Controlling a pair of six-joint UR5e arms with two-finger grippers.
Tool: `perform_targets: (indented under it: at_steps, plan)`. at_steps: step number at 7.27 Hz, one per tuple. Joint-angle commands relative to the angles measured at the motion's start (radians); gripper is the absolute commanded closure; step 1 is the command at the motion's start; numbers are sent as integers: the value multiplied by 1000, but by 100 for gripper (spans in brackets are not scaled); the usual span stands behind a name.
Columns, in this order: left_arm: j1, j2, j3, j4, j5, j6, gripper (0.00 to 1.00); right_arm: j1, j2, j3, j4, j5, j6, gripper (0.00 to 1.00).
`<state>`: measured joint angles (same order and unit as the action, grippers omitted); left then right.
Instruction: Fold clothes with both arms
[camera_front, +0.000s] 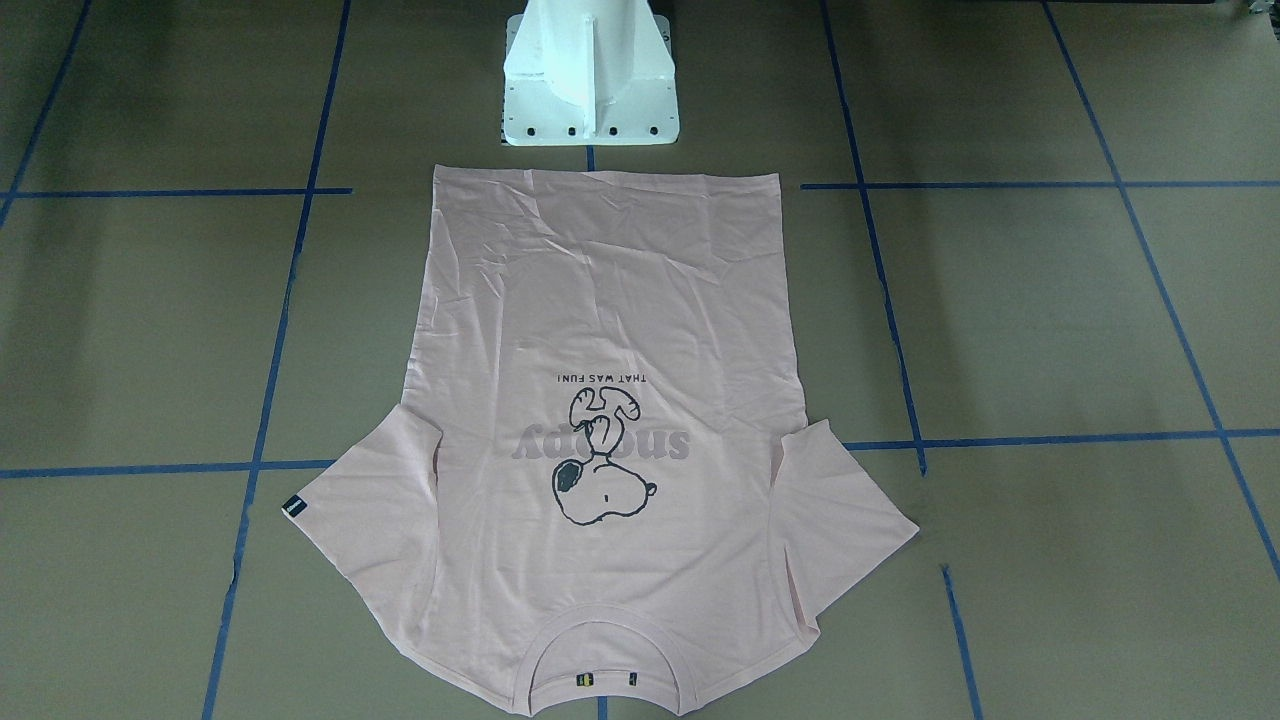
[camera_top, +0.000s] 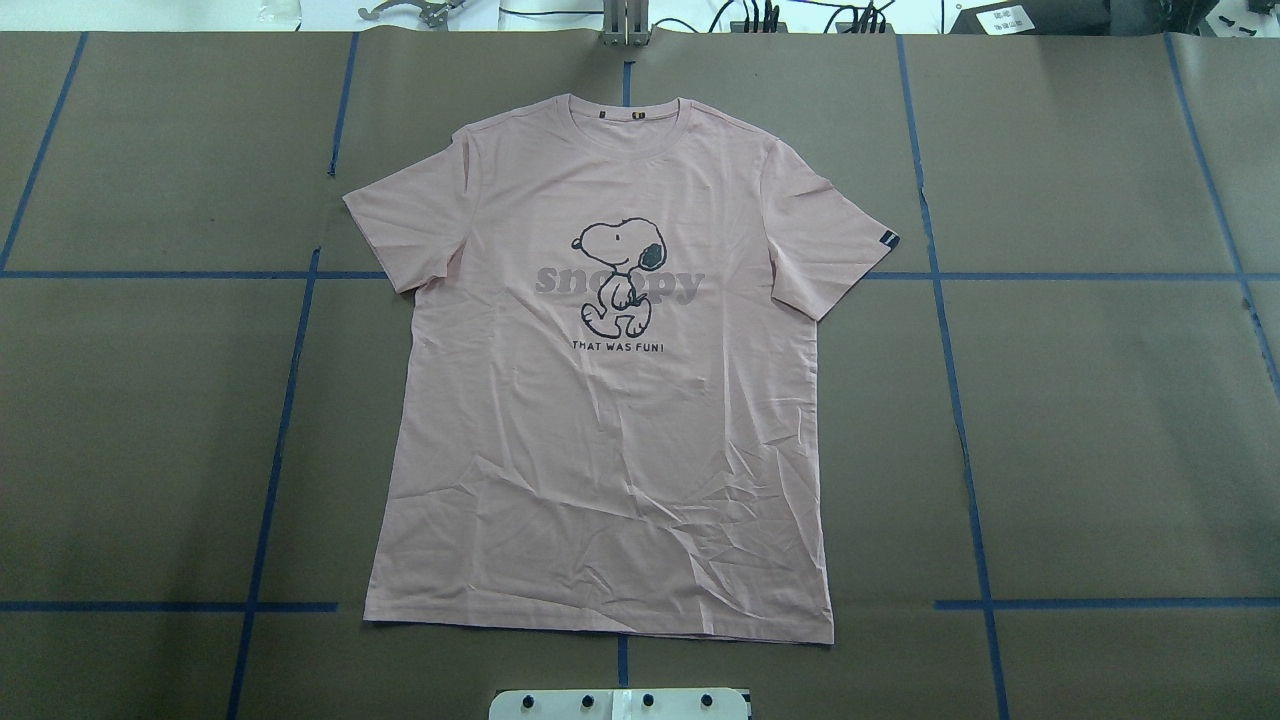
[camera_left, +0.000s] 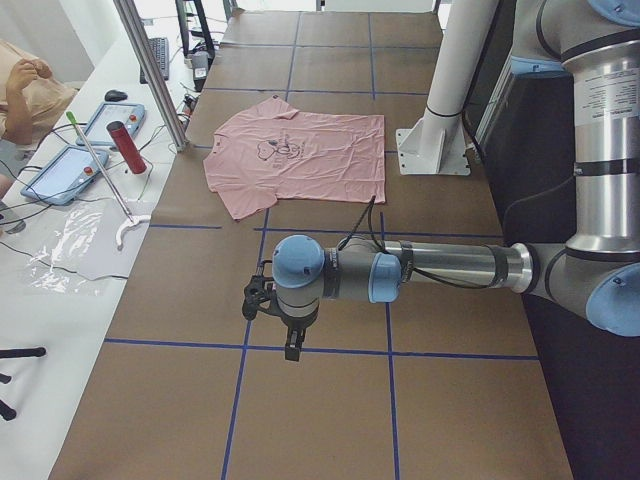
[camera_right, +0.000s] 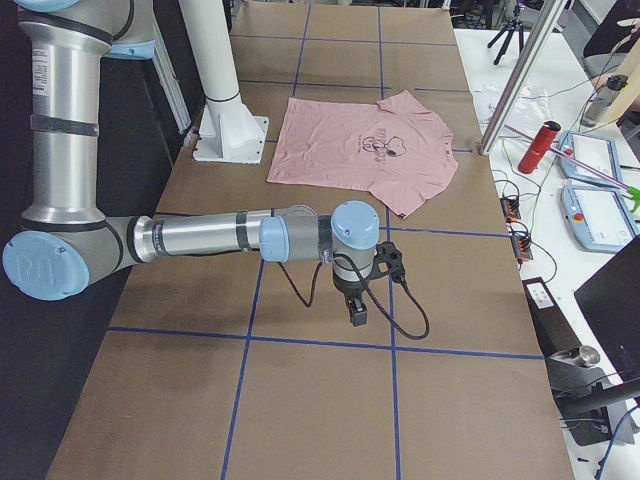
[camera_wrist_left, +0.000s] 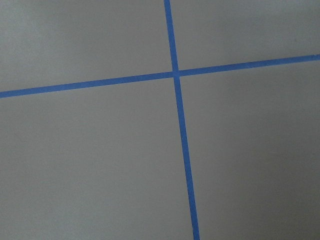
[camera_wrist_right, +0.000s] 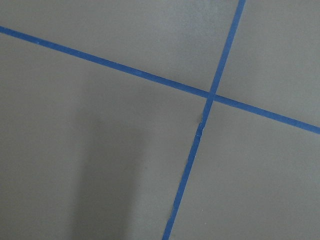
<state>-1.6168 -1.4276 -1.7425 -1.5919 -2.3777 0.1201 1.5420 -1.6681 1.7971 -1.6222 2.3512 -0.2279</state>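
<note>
The pale pink T-shirt (camera_top: 610, 400) lies flat and spread out, print up, in the middle of the table, collar away from the robot base. It also shows in the front-facing view (camera_front: 600, 400), the left side view (camera_left: 300, 155) and the right side view (camera_right: 365, 145). My left gripper (camera_left: 290, 345) hangs over bare table far out to the shirt's side, seen only in the left side view; I cannot tell if it is open or shut. My right gripper (camera_right: 357, 312) hangs likewise on the other side, seen only in the right side view; I cannot tell its state.
The table is covered in brown paper with a blue tape grid (camera_top: 960, 400). The white pedestal base (camera_front: 588, 75) stands at the shirt's hem. A side bench holds tablets (camera_left: 65, 170), a red bottle (camera_left: 125, 145) and cables. A metal post (camera_right: 515, 75) stands at the table edge.
</note>
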Motion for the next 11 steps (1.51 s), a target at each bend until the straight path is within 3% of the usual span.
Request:
perform_targets:
  at_steps: [1,5,7,9,10,11]
  plan:
    - [0,9,8,-58,-24,30,0,-22,-1,-8,1,-1,2,0]
    - [5,0,6,-68,-52,29,0,-33,-10,-21,7,6,-1,0]
    - [17,-72,24,-68,-54,-29,0,-54,-12,-22,8,81,2,0]
    - [18,-73,20,-71,-87,-28,0,-170,177,-137,8,88,69,0]
    - [18,-71,21,-103,-92,-30,0,-237,289,-218,71,88,202,0]
    - [20,-68,24,-114,-116,-30,0,-303,357,-285,216,76,369,0]
